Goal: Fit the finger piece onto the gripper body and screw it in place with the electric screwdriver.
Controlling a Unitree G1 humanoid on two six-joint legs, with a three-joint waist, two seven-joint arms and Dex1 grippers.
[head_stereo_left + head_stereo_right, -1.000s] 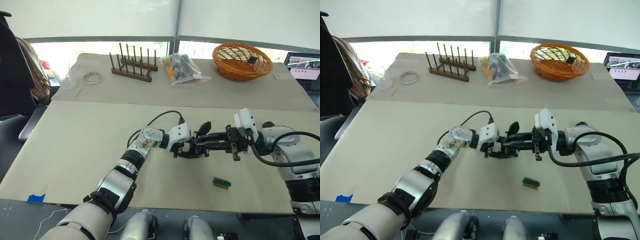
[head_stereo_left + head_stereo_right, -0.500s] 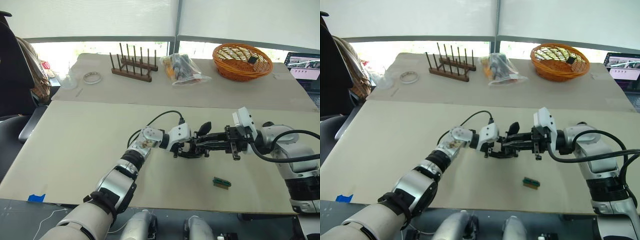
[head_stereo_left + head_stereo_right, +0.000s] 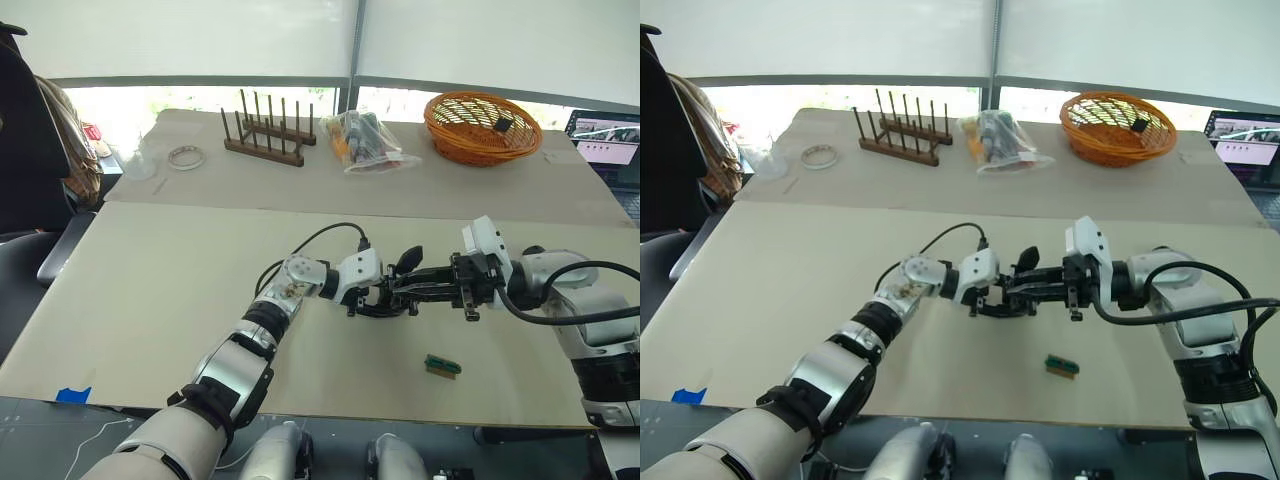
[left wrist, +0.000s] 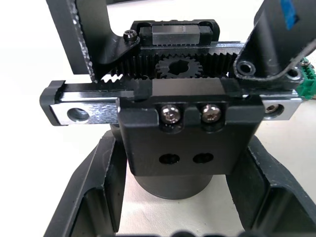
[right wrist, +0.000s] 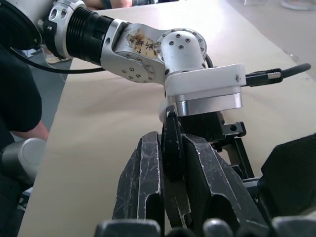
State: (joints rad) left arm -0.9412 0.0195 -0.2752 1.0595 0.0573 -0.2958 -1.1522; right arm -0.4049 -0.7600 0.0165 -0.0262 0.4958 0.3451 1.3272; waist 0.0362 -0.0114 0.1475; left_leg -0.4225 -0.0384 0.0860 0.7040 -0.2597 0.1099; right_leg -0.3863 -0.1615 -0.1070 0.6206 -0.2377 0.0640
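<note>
Desk point(image 3: 150, 300) centre: left tool point(image 3: 385, 300) clamps gripper body point(image 4: 187, 123) between both fingers. Right tool point(image 3: 420, 285), at body's 3 o'clock, pinches finger piece point(image 5: 171, 163) flat between closed fingers, touching body. Green block point(image 3: 442, 365) at 5 o'clock, apart.

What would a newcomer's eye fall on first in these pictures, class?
The two claws meeting at mid-table: the left claw grips the gripper body, and the right claw pinches the finger piece against it. A small green block lies near them; an orange basket sits at the back.
</note>
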